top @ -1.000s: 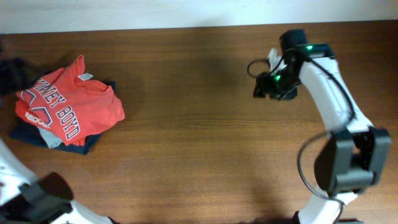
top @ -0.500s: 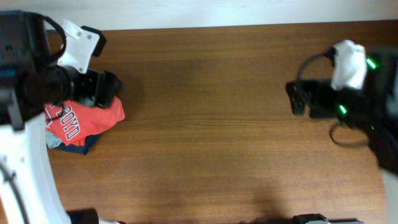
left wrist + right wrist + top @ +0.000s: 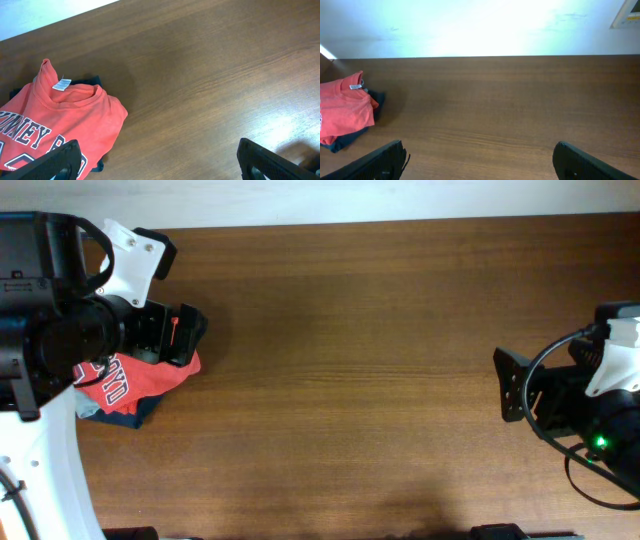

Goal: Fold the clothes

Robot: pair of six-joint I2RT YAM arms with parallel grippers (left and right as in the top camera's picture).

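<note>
Hovering: left jaws wide apart, empty, above T-shirt (image 3: 65,120) | right jaws wide apart, empty

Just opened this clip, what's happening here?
Two robot arms work at a wooden table, and the folding has not begun. The orange-red T-shirt lies bunched on top of dark garments at the table's left end. The left gripper hovers open by that pile, holding nothing. The right gripper is also open and empty, and it is at the right side, far from the shirt.
</note>
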